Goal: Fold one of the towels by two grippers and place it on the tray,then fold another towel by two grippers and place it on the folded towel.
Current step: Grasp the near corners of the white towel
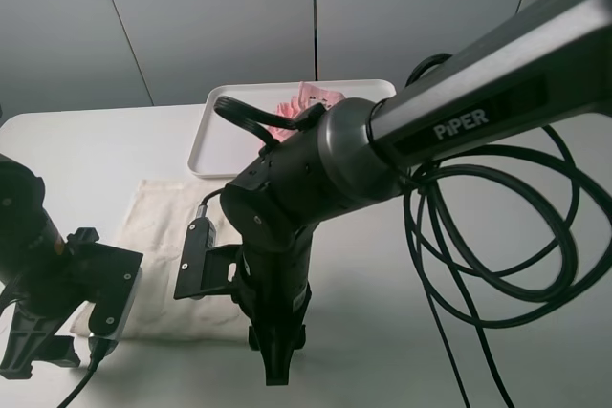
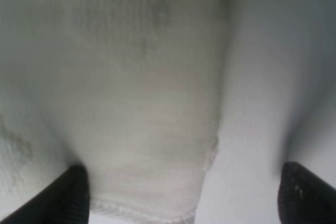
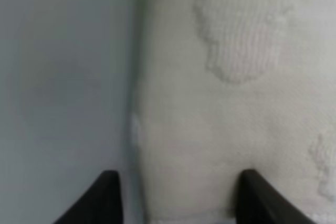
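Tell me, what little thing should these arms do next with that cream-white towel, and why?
Probably close both pairs of jaws on the near edge of the cream-white terry cloth towel. It lies flat, each pair straddles a near corner, jaws apart, and the pale pink folded towel already sits on the flat white plastic tray.

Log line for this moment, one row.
pink towel: on tray | cream-white towel: flat on table | left gripper: open over corner | right gripper: jaws apart astride edge
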